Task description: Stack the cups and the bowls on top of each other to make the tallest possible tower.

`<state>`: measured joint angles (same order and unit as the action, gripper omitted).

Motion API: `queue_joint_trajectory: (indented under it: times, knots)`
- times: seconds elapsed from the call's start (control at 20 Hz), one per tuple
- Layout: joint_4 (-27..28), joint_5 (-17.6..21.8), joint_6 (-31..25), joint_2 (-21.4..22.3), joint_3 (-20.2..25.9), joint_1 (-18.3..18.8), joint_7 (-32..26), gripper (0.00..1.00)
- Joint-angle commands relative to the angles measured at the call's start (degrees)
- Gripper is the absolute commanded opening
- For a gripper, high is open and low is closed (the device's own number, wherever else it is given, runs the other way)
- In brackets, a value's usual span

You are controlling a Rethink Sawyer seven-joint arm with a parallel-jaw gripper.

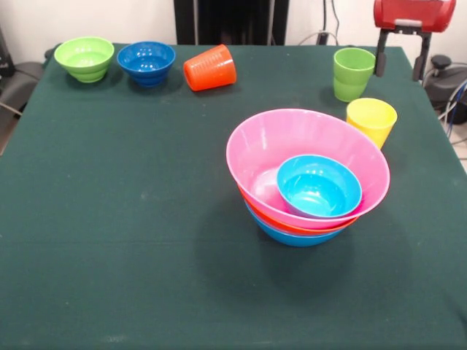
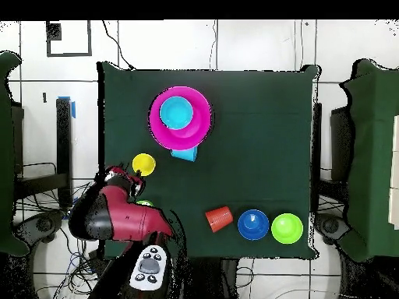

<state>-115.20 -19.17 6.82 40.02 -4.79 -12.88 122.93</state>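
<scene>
Clearly, light, stiff, slippery plastic: grip the upright light green tumbler by its rim wall near the table's far right corner. Beside it, the red gripper hangs, seemingly spread, empty. Nested tower sits mid-table.

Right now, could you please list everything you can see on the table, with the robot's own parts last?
Wide bowls: three, pink over orange over blue, nested, table centre-right in the front view.
Small cyan bowl: one, inside the pink bowl.
Small bowls: two, light green and dark blue, side by side, far-left corner.
Orange cup: one, on its side beside the dark blue bowl.
Green cup: one, upright, far right.
Yellow cup: one, upright, behind the pink bowl.
Table: dark green cloth.
End effector: red and black, open, beside the green cup.
</scene>
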Motion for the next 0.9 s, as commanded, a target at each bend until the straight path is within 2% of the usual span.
queue_joint_trajectory:
  times: [0.05, 0.15, 0.25, 0.35, 0.5, 0.7, 0.9]
  knots:
    - [8.4, 10.9, -32.6, -0.5, 2.0, 3.8, -11.9, 1.0]
    - [8.5, 12.2, -33.5, -0.4, 3.2, 5.8, -12.3, 1.0]
    - [8.7, 13.6, -34.3, -0.2, 3.2, 6.3, -10.7, 1.0]
    - [13.1, 15.0, -35.2, -3.4, 2.3, 5.2, -8.4, 1.0]
    - [19.4, 14.8, -34.4, -9.5, 3.8, 5.3, -3.9, 1.0]
    - [25.8, 14.8, -35.3, -13.0, 1.3, 1.2, 2.0, 1.0]
    - [34.6, 15.1, -38.2, -18.0, -5.5, -5.1, 6.9, 1.0]
